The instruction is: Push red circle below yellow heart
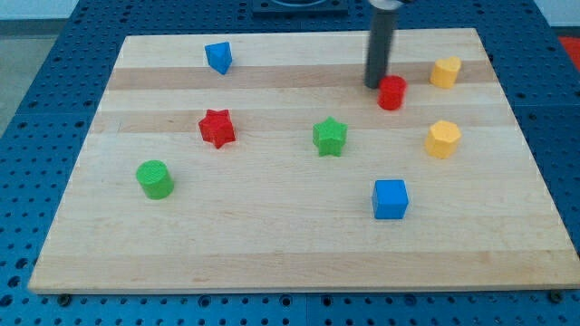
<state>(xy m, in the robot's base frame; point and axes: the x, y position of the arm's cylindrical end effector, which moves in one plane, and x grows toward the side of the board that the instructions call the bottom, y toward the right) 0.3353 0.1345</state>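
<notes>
The red circle [391, 92] sits near the view's top right on the wooden board [272, 244]. My tip [375, 85] is at its upper left side, touching or almost touching it. A yellow block [445, 71] lies to the right of the red circle, slightly higher. A second yellow block [443, 139] lies lower right of the red circle. The upper of the two is the heart.
A blue block [218, 57] sits at the top left, a red star [217, 128] left of centre, a green star [330, 137] at centre, a green cylinder [155, 178] at the left, a blue cube [391, 199] at the lower right.
</notes>
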